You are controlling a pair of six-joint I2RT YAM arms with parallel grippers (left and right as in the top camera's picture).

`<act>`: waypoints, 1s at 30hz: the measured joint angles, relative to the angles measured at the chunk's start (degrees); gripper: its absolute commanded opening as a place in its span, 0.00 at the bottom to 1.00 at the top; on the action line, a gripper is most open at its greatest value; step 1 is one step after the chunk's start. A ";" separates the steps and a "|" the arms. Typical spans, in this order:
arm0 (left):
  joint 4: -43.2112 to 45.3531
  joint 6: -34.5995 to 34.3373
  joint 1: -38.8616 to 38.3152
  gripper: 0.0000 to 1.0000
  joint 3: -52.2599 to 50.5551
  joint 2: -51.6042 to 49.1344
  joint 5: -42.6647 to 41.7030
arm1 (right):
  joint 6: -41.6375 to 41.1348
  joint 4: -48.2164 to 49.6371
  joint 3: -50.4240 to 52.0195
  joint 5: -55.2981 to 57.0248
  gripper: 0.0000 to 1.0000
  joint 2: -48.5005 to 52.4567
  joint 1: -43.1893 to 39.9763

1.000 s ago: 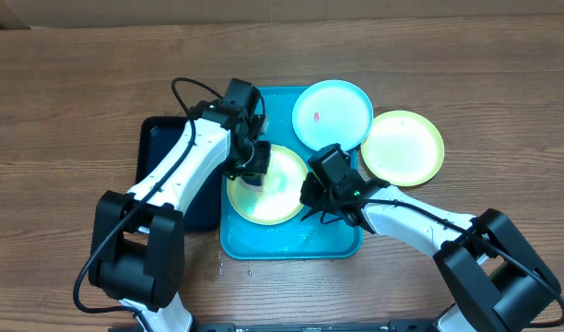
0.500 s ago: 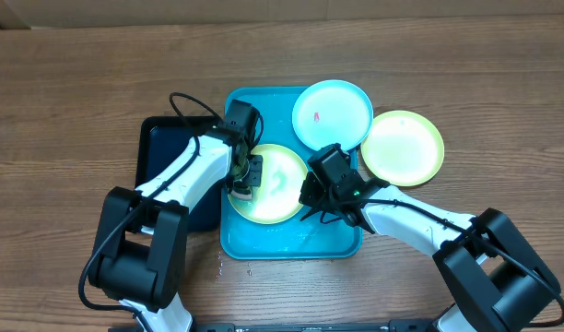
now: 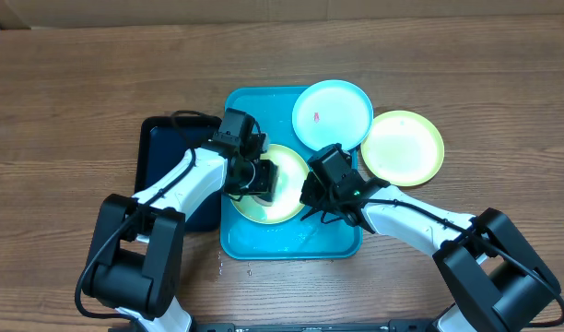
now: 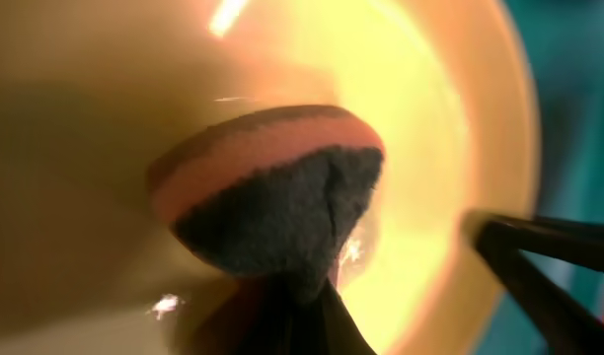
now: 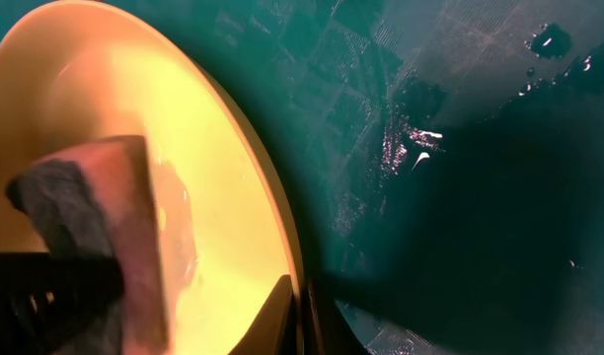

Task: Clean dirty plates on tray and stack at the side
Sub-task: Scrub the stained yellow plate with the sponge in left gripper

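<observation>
Wooden counter [image 3: 79, 92] holds the blue tray [image 3: 264, 242] with a yellow-green plate [image 3: 287, 201] inside. The left end effector [image 3: 262, 178] presses a clamped sponge [image 4: 272, 187] onto it, and the right end effector [image 3: 310, 195] pinches its rim. A cyan plate [image 3: 333, 112] overlaps the tray's far edge.

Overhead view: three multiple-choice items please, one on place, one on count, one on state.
1. Where is the plate under the sponge? A in the blue tray; B on the black tray; C on bare table.
2. How many plates show? A two; B three; C four.
3. The right pincer is: A open over the table; B shut on the plate's rim; C holding the sponge.

Answers:
1 A: blue tray floor surrounds the plate.
2 B: one plate lies in the tray, a cyan plate sits at its far corner, and a yellow-green plate lies beside that.
3 B: the right wrist view shows the rim between its fingers, while the left pincer holds the sponge.
</observation>
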State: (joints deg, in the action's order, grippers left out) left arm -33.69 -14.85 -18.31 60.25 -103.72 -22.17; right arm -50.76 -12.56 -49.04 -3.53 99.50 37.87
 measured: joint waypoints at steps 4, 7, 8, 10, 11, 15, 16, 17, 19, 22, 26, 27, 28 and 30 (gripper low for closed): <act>-3.41 0.00 0.09 0.04 1.62 -0.02 -5.20 | 0.02 0.09 0.00 -0.07 0.04 0.00 0.00; -7.28 0.00 0.09 0.04 5.86 0.00 -5.64 | 0.00 0.07 0.00 -0.04 0.04 0.00 0.00; -8.15 0.00 0.09 0.04 7.48 0.00 -5.29 | 0.02 0.09 0.00 -0.07 0.04 0.00 0.00; -9.68 0.00 0.07 0.04 10.23 0.26 -2.58 | 0.00 0.07 0.00 -0.09 0.04 0.00 0.00; -10.05 0.00 0.04 0.04 11.02 0.52 -0.44 | 0.00 0.11 0.00 -0.07 0.04 0.00 0.00; -11.50 0.00 -0.15 0.04 11.58 1.14 9.03 | -0.02 0.09 0.00 -0.09 0.04 0.00 0.02; -11.54 0.00 -0.28 0.04 11.34 1.14 11.13 | 0.00 0.09 0.00 -0.09 0.04 0.00 0.00; -11.56 0.00 -0.48 0.04 11.13 1.07 13.09 | 0.00 0.09 0.00 -0.09 0.04 0.00 0.00; -11.19 0.00 -0.83 0.04 10.58 0.83 15.78 | 0.00 0.11 0.00 -0.09 0.04 0.00 0.00; -10.45 -0.02 -0.90 0.04 9.70 -1.16 18.08 | 0.04 0.09 0.00 -0.11 0.04 0.00 0.02; -10.01 -0.02 -0.92 0.04 9.33 -5.84 17.97 | 0.04 0.11 0.00 -0.09 0.04 0.00 0.00; -10.27 0.00 -0.94 0.04 9.73 -6.16 17.70 | 0.00 0.09 0.00 -0.09 0.04 0.11 0.02; -10.32 0.02 -0.94 0.04 9.77 -6.25 17.46 | 0.02 0.13 0.00 -0.11 0.04 0.11 0.00; -10.51 0.59 -0.81 0.04 10.21 -6.82 16.37 | 0.02 0.09 0.00 -0.07 0.04 0.11 0.00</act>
State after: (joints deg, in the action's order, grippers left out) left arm -44.21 -14.26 -19.11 70.46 -110.54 -5.80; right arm -50.74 -12.47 -49.04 -3.60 99.61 37.87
